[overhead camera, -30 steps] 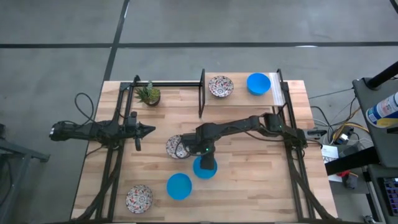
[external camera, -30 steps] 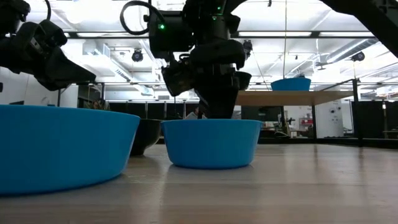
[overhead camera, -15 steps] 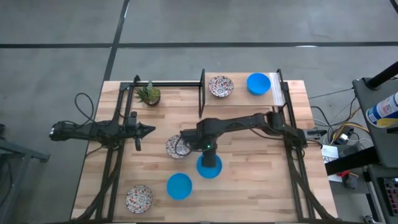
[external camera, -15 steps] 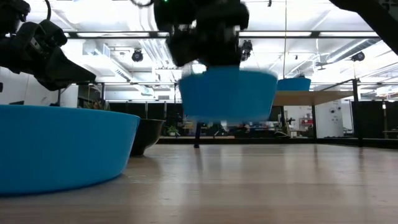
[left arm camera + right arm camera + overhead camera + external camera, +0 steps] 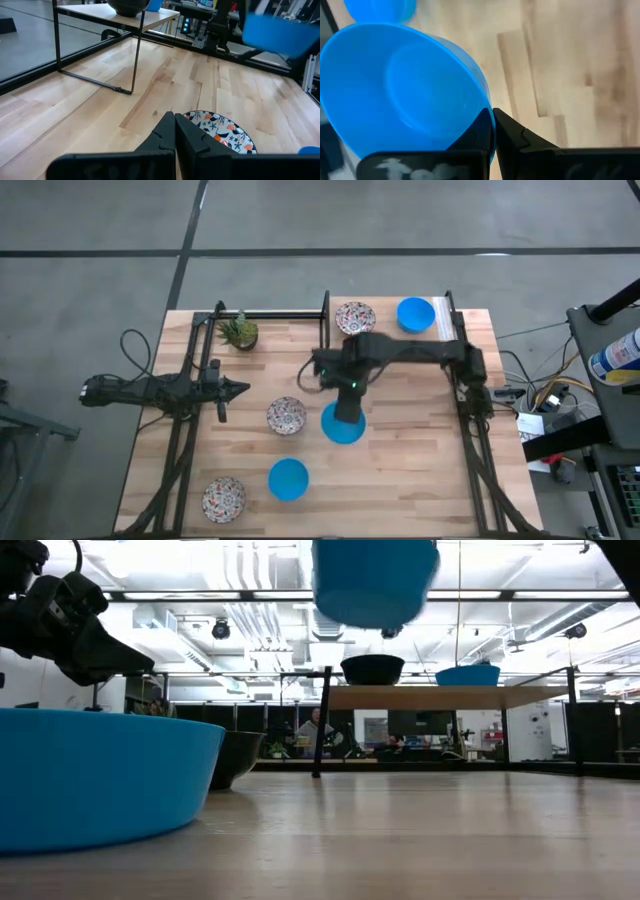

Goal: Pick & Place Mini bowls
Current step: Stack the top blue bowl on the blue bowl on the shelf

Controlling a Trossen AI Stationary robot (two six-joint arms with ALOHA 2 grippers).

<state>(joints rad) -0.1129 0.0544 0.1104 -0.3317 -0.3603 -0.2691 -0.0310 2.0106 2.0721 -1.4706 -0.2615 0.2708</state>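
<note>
Our right gripper (image 5: 492, 125) is clamped on a blue bowl's (image 5: 343, 424) rim, holding it high above the table (image 5: 420, 470) (mid-table); our left gripper (image 5: 174, 131) waits at the left, pinched together.

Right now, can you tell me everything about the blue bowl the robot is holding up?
The held blue bowl is small, round and plain bright blue, smooth and glossy like plastic, and empty inside. The right tool pinches its rim, one finger inside and one outside. It hangs clear of the wooden table near the middle, roughly upright in the low view. Nothing else touches it.
</note>
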